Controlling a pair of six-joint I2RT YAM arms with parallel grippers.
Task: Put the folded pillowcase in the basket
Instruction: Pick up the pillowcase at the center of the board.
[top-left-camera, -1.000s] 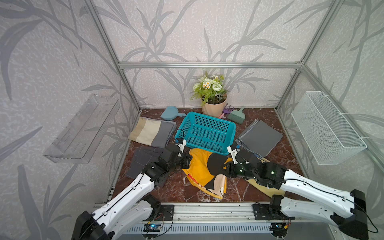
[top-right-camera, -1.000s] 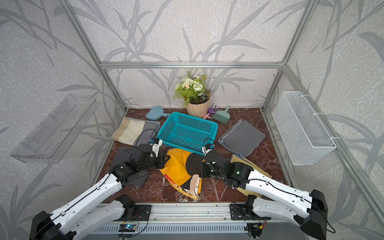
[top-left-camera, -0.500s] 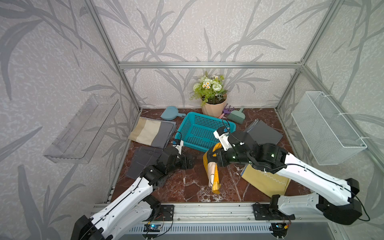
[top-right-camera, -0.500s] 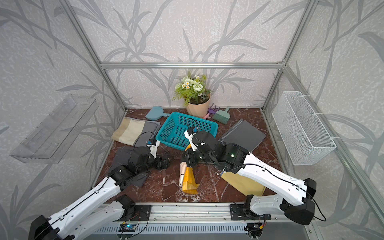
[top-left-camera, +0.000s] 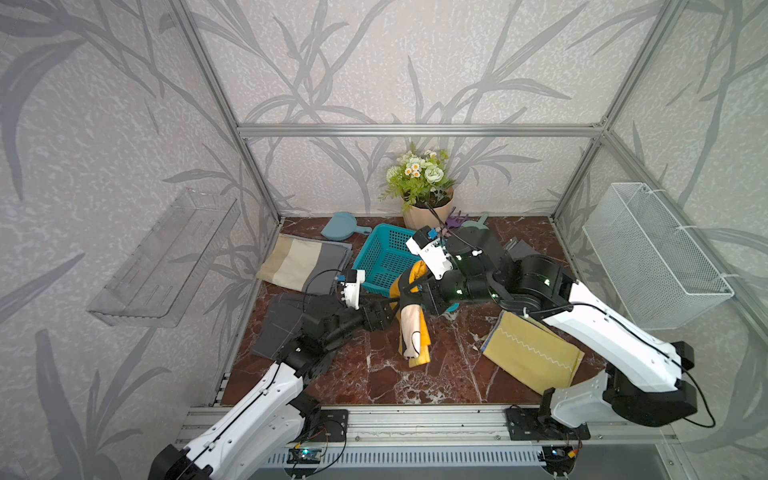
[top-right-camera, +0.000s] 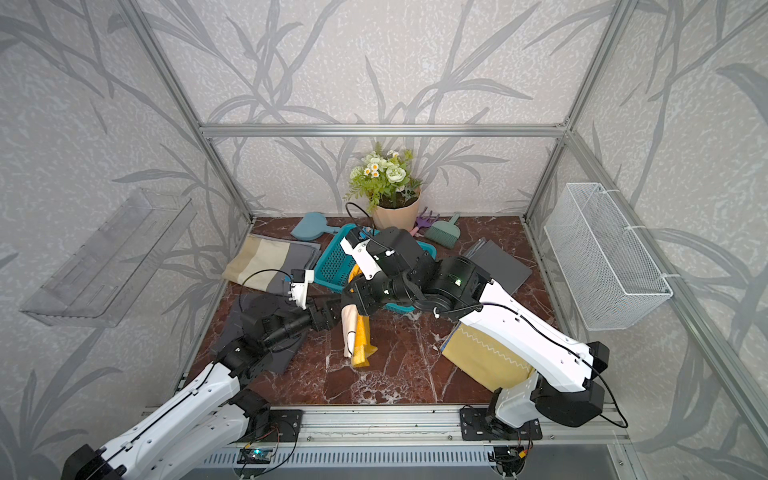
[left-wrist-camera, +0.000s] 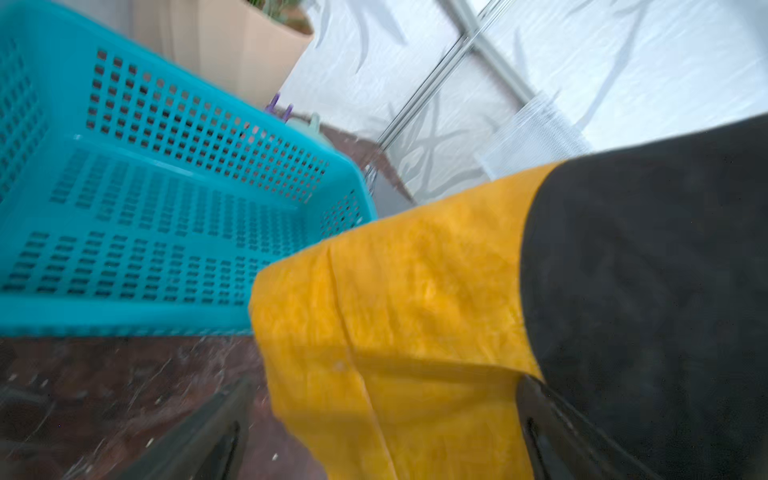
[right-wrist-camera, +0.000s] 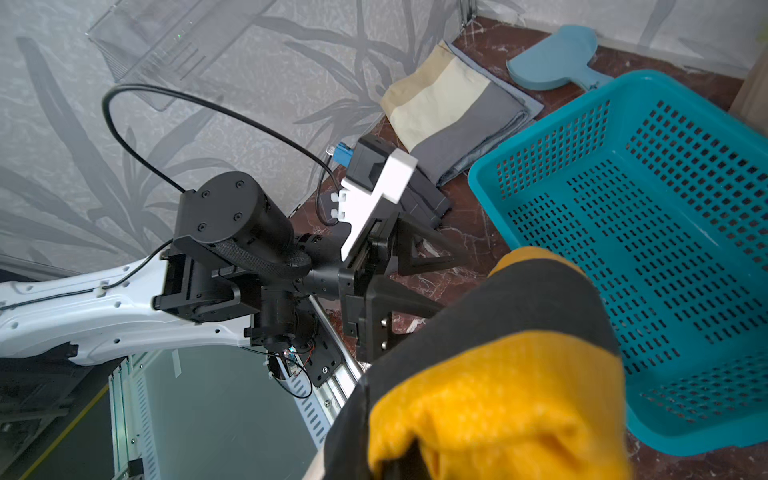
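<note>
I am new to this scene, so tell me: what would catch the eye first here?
A yellow-and-black pillowcase hangs from the shut right tool at mid-floor, by the near rim of the teal basket. The left tool stands open beside it. A flowerpot stands at the back wall.

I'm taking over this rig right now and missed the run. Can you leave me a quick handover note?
Right gripper: shut on the top of the pillowcase, which hangs bunched in front of the basket.
Left gripper: open, cloth between its jaws, not gripping.
Basket: empty.
Done: pillowcase picked up.
Left: carry it over the rim, lower it in, release.
</note>
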